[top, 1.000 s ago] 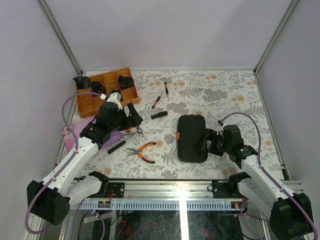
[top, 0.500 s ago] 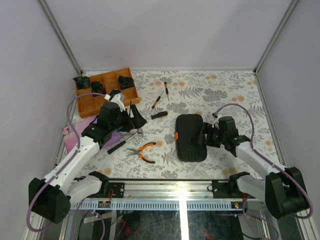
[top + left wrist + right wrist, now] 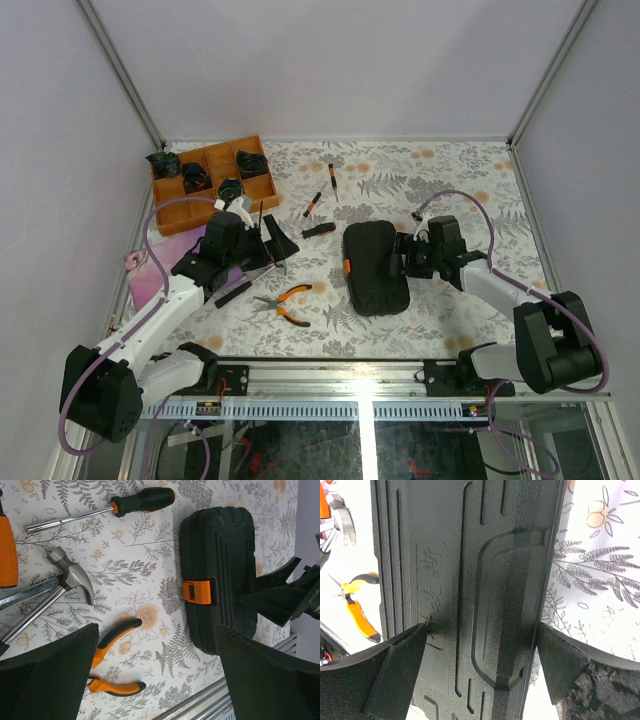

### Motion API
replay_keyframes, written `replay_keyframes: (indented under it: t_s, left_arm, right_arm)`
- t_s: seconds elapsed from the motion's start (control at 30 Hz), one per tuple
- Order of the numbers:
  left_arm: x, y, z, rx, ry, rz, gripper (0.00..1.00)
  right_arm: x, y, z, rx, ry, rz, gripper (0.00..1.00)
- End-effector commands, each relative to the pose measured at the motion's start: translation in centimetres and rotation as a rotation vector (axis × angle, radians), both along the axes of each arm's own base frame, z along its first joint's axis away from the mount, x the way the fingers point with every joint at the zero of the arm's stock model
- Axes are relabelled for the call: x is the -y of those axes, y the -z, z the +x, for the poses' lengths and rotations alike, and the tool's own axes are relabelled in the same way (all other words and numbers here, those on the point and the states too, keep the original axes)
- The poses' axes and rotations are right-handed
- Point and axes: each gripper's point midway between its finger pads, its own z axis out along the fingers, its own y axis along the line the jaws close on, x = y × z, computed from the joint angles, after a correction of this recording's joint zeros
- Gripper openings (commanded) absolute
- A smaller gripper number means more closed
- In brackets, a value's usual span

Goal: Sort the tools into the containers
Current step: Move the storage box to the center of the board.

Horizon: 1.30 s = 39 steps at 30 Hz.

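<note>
The black container (image 3: 372, 268) lies shut and skewed at mid-table, its orange tab (image 3: 347, 266) facing left. My right gripper (image 3: 403, 258) is open at its right edge; in the right wrist view the container's lid (image 3: 470, 580) fills the space between the fingers (image 3: 405, 665), and one fingertip touches the lid. My left gripper (image 3: 272, 240) hovers open and empty over the tools. Below it are a hammer (image 3: 70, 575), orange pliers (image 3: 112, 645), a black-and-orange screwdriver (image 3: 142, 500) and the container (image 3: 222, 575). Two thin drivers (image 3: 313, 203) lie farther back.
An orange-brown wooden tray (image 3: 175, 208) with black items stands at the back left. A purple cloth (image 3: 150, 275) lies by the left rail. The hammer's long black handle (image 3: 232, 293) lies under the left arm. A metal rail (image 3: 360, 375) runs along the near edge.
The right gripper has pushed forward and left against the container, which slid left and turned. The left gripper shifted a little toward the near right.
</note>
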Motion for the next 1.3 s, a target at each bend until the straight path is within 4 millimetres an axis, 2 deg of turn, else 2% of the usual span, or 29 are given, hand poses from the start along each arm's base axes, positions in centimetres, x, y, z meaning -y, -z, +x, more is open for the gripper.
replay_keyframes:
  t_s: [0.0, 0.23, 0.37, 0.53, 0.7, 0.8, 0.93, 1.27]
  left_arm:
    - [0.8, -1.2, 1.3, 0.063, -0.013, -0.079, 1.00]
    - [1.7, -1.1, 1.1, 0.087, 0.007, -0.160, 0.99]
    - [2.2, -1.5, 1.4, 0.120, 0.007, -0.208, 0.97]
    - [2.6, -1.9, 1.6, 0.130, 0.017, -0.231, 0.95]
    - [2.8, -1.8, 1.3, 0.121, 0.032, -0.239, 0.94]
    - [2.7, -1.3, 1.1, 0.104, 0.033, -0.235, 0.93]
    - [2.6, -0.8, 0.8, 0.087, 0.035, -0.225, 0.91]
    - [2.7, 0.1, -0.2, 0.068, 0.063, -0.223, 0.89]
  right_arm:
    - [-1.2, -1.5, 2.3, 0.081, -0.029, 0.040, 0.95]
    - [-3.0, -1.7, 2.1, 0.050, -0.037, 0.160, 0.89]
    - [-2.1, -1.5, 2.3, 0.071, -0.027, 0.103, 0.89]
    - [-1.0, -3.5, 3.9, 0.162, -0.002, 0.043, 0.90]
    - [0.0, -5.1, 5.4, 0.210, 0.042, 0.044, 0.81]
    - [0.2, -5.0, 5.8, 0.195, 0.046, 0.055, 0.76]
    - [0.3, -4.3, 5.9, 0.169, 0.037, 0.054, 0.74]
    - [-1.0, -3.5, 5.7, 0.141, -0.066, 0.089, 0.69]
